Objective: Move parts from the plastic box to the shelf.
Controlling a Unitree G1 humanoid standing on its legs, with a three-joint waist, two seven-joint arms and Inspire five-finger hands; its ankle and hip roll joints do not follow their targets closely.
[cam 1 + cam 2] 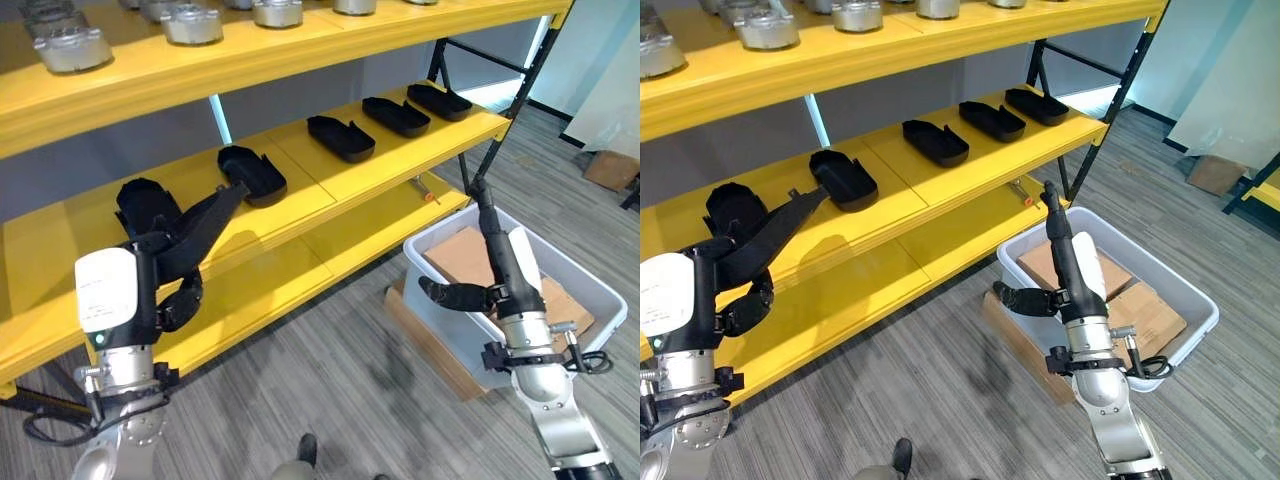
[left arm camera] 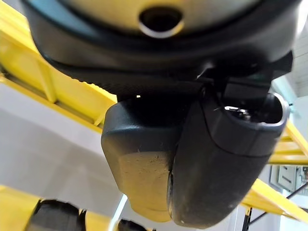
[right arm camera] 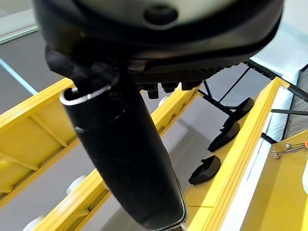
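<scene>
Several black moulded parts lie in a row on the yellow middle shelf (image 1: 400, 150), among them one (image 1: 252, 172), another (image 1: 340, 138) and a third (image 1: 396, 116). A further black part (image 1: 140, 205) rests at the row's left end. My left hand (image 1: 190, 240) is closed just in front of that part, holding a black moulded part. My right hand (image 1: 500, 262) stands open above the grey plastic box (image 1: 435, 230), fingers straight up, thumb out to the side, empty. Brown cardboard pieces (image 1: 460, 255) fill the box.
Silver metal parts (image 1: 192, 22) stand on the top shelf. A small orange-handled tool (image 1: 425, 190) lies on the lower shelf. A flat cardboard box (image 1: 425, 335) on the floor carries the plastic box. More cardboard (image 1: 610, 168) sits at the far right.
</scene>
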